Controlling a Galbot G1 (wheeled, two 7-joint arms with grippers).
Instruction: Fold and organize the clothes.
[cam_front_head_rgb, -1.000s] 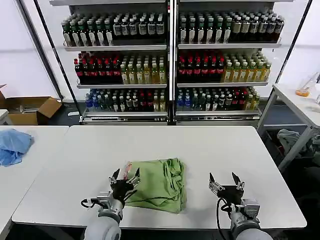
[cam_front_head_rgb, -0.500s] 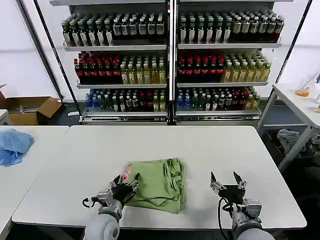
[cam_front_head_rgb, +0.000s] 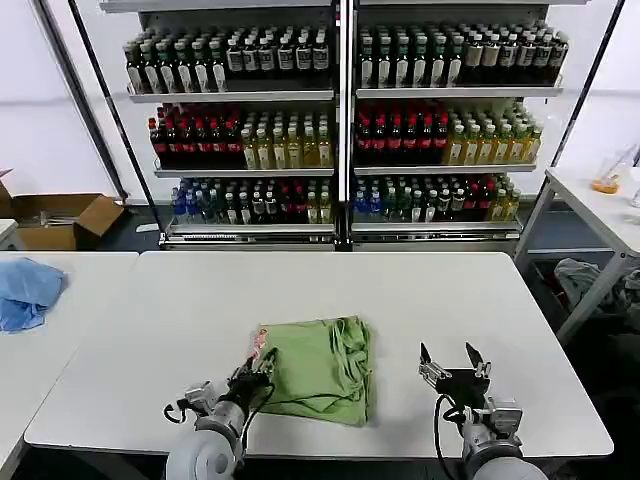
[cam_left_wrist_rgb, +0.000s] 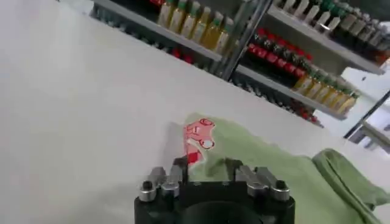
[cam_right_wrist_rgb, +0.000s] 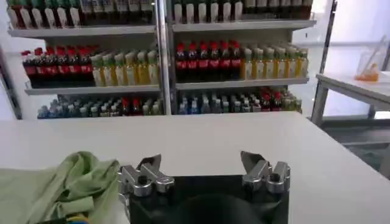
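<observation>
1. The light green polo shirt (cam_front_head_rgb: 318, 368) lies on the white table (cam_front_head_rgb: 180, 300), toward the near edge and a little left of the middle, gathered into a rough rectangle with loose ridges along its right side (the left wrist view shows part of the red-and-white print (cam_left_wrist_rgb: 198, 137) turned up at its left edge).

2. The left gripper (cam_front_head_rgb: 252, 381) sits low at the middle of the shirt's left edge, right against the cloth. In the left wrist view its fingers reach into the fabric, but I cannot tell whether they are closed on a fold or merely resting beside it.

3. The right gripper (cam_front_head_rgb: 452, 364) hovers over bare table to the right of the shirt, well apart from it, fingers spread wide and holding nothing (the right wrist view shows the two tips (cam_right_wrist_rgb: 149, 163) standing apart, with the bunched green cloth off to one side).

4. Handling, as a judgement: the shirt looks light, thin and limp, so it probably drapes and sags from any single hold and drags its layers out of line when pulled; it is not fragile, and the smooth tabletop likely lets it slide easily.

5. Best holds are probably the doubled edges and corners, where several layers can be pinched together; a grip on a single top layer would likely peel the fold open.

6. The ridged right side looks like the natural place for the free gripper to take hold.
</observation>
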